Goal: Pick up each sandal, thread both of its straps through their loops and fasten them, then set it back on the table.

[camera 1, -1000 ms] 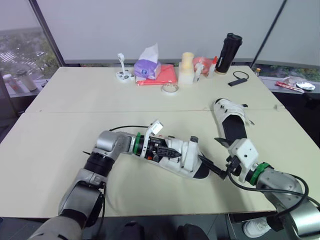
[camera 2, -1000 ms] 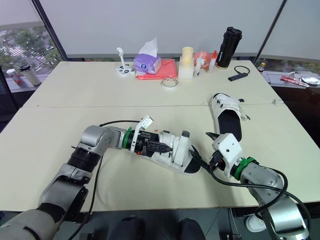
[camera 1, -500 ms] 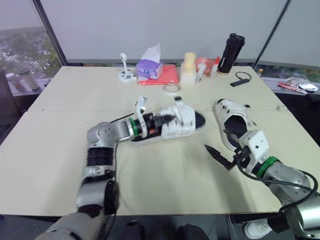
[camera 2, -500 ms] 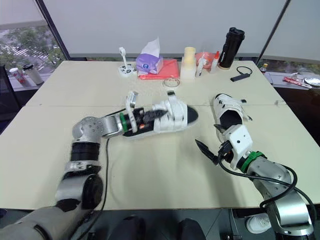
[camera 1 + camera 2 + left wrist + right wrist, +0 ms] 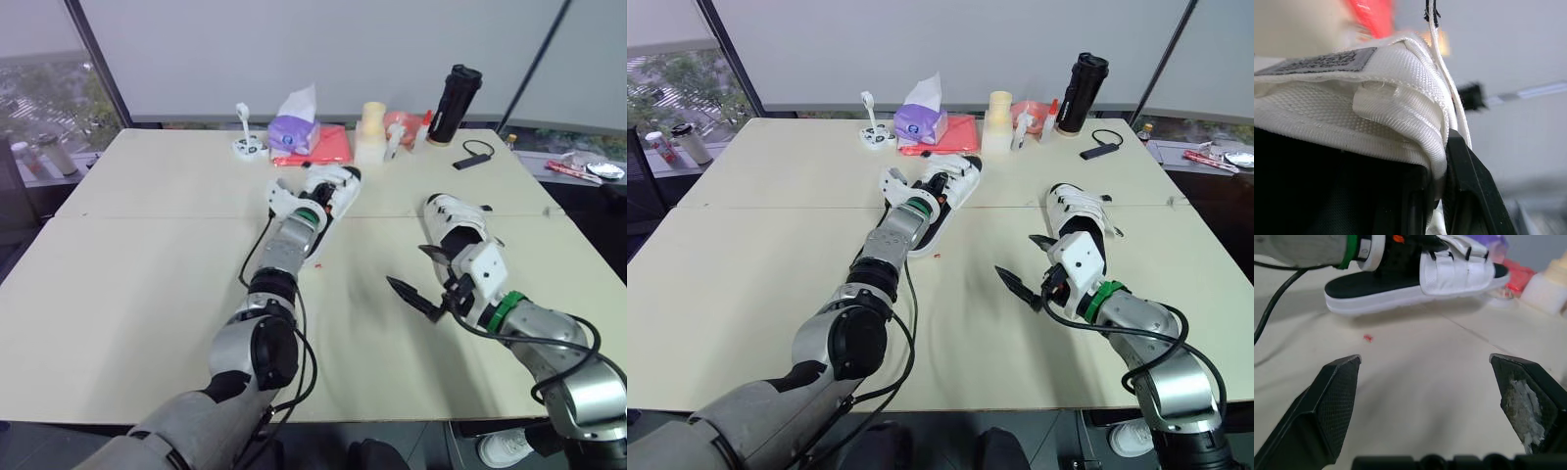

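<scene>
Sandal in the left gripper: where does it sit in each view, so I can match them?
Left eye: sandal at the table's centre-back.
Right eye: sandal in the same spot.
Left wrist: its white strap close up, pinched by the left gripper.
Right wrist: sandal side-on beyond the open right gripper.
Shared landmark: red mat behind it.

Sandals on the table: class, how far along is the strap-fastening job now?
Looks done: the held sandal has its straps closed across its top. In hand: the left fingers clamp that sandal, not yet released. Left: the other sandal lies near the open, empty right fingers; whether its straps are fastened I cannot tell.
</scene>
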{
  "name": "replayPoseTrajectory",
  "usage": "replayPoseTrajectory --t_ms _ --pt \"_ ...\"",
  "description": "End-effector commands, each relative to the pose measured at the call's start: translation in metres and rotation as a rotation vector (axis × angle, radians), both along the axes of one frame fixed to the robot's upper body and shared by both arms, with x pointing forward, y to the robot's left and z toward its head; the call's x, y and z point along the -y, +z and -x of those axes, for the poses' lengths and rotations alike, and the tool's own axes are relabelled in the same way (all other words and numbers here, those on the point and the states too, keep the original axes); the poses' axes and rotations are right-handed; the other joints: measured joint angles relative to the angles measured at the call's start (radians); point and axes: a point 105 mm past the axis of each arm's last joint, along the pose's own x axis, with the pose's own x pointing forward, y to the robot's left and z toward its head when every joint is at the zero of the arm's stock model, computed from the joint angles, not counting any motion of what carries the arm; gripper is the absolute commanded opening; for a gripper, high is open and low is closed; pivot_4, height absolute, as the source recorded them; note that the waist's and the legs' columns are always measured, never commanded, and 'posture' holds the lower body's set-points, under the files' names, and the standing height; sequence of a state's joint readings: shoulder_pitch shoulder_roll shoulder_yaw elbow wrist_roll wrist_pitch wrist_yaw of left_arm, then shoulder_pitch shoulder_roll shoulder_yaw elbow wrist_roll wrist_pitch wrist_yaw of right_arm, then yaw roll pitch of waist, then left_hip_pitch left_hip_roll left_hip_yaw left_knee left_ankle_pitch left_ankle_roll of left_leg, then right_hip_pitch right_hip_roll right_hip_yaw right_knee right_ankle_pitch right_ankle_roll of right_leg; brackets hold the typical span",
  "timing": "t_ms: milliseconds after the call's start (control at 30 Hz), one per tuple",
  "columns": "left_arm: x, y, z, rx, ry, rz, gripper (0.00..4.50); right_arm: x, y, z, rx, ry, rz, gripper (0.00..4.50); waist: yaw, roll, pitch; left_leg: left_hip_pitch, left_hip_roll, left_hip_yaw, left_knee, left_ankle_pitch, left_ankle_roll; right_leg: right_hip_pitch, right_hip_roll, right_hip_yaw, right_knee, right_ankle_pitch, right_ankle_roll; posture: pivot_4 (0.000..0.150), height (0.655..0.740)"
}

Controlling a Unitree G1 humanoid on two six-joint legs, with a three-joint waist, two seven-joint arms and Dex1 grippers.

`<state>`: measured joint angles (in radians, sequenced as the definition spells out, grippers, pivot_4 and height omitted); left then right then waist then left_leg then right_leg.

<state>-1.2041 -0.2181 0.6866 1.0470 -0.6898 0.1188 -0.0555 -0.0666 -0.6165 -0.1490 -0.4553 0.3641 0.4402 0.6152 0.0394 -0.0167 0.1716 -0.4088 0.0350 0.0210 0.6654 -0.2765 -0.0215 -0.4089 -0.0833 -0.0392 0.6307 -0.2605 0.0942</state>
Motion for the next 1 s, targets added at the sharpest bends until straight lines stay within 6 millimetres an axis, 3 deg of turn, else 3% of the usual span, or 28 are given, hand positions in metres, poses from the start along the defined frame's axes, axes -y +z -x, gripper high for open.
replayPoseTrajectory --t_ms 33,233,400,533,667,767,900,1000 --pt "-0.008 0.03 -0.007 0.066 0.085 0.052 0.04 0.0 0.011 0.007 0.051 -0.005 0.025 4.5 -0.001 0.0 0.0 0.0 0.0 0.0 0.0 0.0 0.0 0.0 0.0 0.0 0.0 0.0 0.0 0.15 0.74" --pt "-0.01 0.003 -0.007 -0.045 0.124 0.096 0.04 -0.005 0.011 0.007 0.051 -0.009 0.019 4.5 -0.001 0.0 0.0 0.001 0.0 0.0 0.0 0.0 0.0 0.0 0.0 0.0 0.0 0.0 0.001 0.15 0.74" --pt "-0.021 -0.01 -0.006 -0.074 0.172 0.059 2.21 -0.007 0.009 0.005 0.051 -0.008 0.017 4.5 -0.002 0.0 0.0 0.001 0.0 0.0 0.0 0.0 0.0 0.0 0.0 0.0 0.0 0.0 0.001 0.15 0.74" --pt "-0.026 -0.022 -0.005 -0.108 0.172 -0.018 4.34 -0.01 0.007 0.004 0.045 0.001 0.015 4.5 -0.002 0.0 0.0 0.001 0.0 0.0 0.0 0.0 0.0 0.0 0.0 0.0 0.001 0.0 0.001 0.15 0.74" --pt "-0.024 -0.037 0.0 -0.17 0.108 -0.155 4.47 -0.012 0.004 0.003 0.035 0.014 0.017 4.5 -0.003 0.001 -0.001 0.003 0.0 0.0 0.0 0.0 -0.001 0.002 0.0 0.0 0.001 0.0 0.001 0.15 0.74" --pt "-0.027 -0.037 0.019 -0.167 0.005 -0.268 4.47 -0.012 0.002 0.002 0.028 0.021 0.013 4.5 -0.016 0.002 -0.002 0.004 0.0 0.0 0.0 0.0 -0.001 0.003 0.0 0.001 0.001 0.0 0.001 0.15 0.74" --pt "-0.054 -0.028 0.08 -0.165 -0.225 -0.438 4.47 -0.013 -0.001 0.001 0.003 0.034 -0.045 4.5 -0.047 0.002 -0.002 0.006 0.001 -0.002 -0.003 0.003 -0.005 0.002 0.002 0.008 0.003 0.0 0.001 0.15 0.74" --pt "-0.084 -0.025 0.111 -0.147 -0.27 -0.602 4.47 -0.011 -0.001 0.0 -0.008 0.032 -0.089 4.5 -0.049 0.002 -0.002 0.009 0.001 -0.002 -0.004 0.004 -0.006 0.002 0.002 0.009 0.006 0.0 0.001 0.15 0.74"
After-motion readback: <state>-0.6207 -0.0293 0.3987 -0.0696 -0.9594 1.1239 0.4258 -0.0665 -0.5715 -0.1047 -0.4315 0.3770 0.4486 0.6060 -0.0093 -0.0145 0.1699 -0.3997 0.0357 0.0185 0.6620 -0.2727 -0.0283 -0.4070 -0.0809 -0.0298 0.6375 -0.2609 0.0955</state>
